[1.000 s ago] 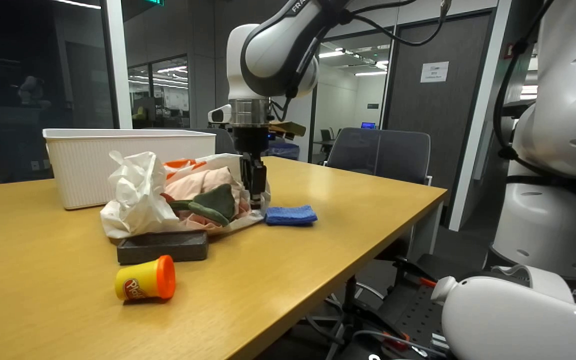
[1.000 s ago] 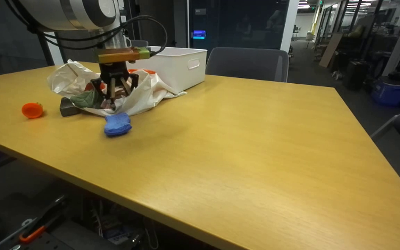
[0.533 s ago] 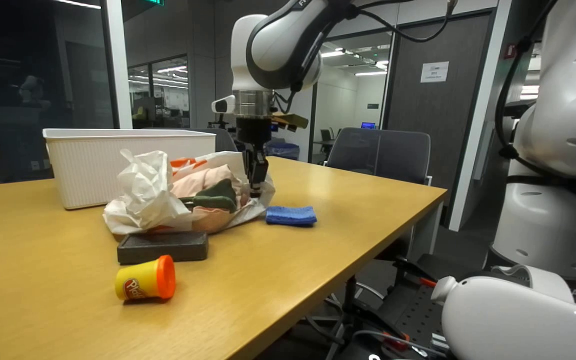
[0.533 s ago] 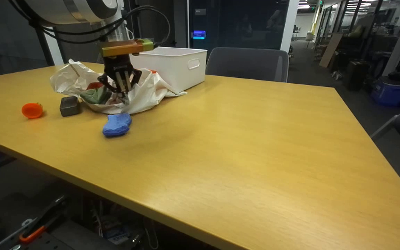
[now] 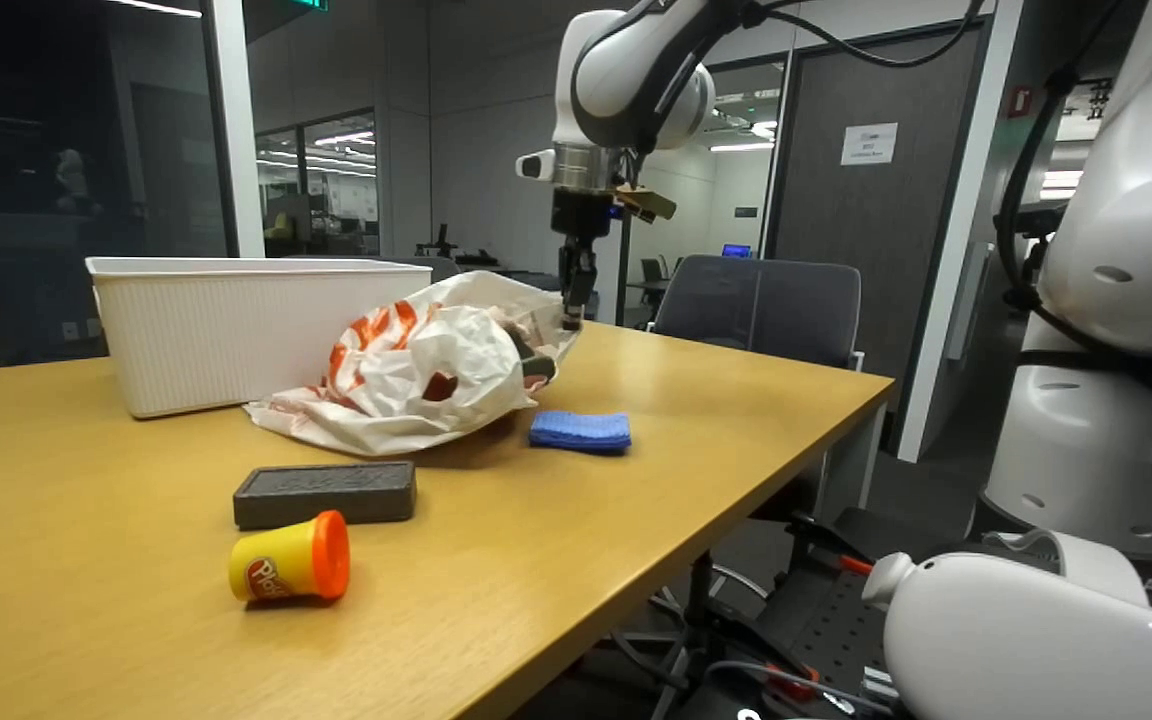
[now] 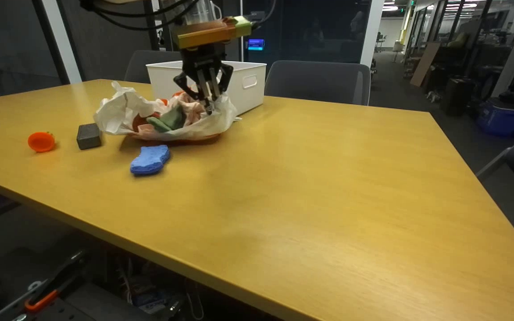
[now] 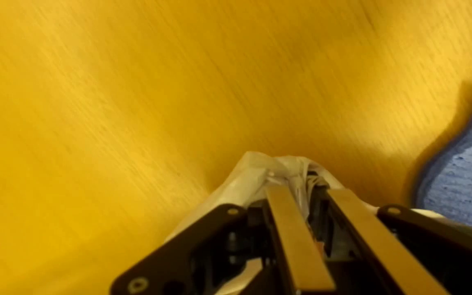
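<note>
The wooden table (image 6: 310, 200) is big, yellow and a bit shiny. The gripper (image 5: 572, 322) is above it, with its fingers close together, pinching the edge of a white bag (image 5: 466, 350) with orange marks. The bag sags in front of the white bin (image 5: 226, 335) in both exterior views, with pink cloth (image 6: 191, 107) and green cloth (image 6: 173, 119) showing inside. A shadow (image 6: 132, 142) lies under the bag; part of the bag touches the wood. Nearby sit a blue sponge (image 5: 579, 432), a dark block (image 5: 326, 494) and a yellow tub (image 5: 276, 562) lying on its side. Gray chairs (image 6: 315, 82) stand by the table. The room has dark glass walls (image 6: 310, 33), a little blue screen (image 6: 255, 44), and a gray door (image 5: 876, 260) with a paper sign (image 5: 869, 144).
</note>
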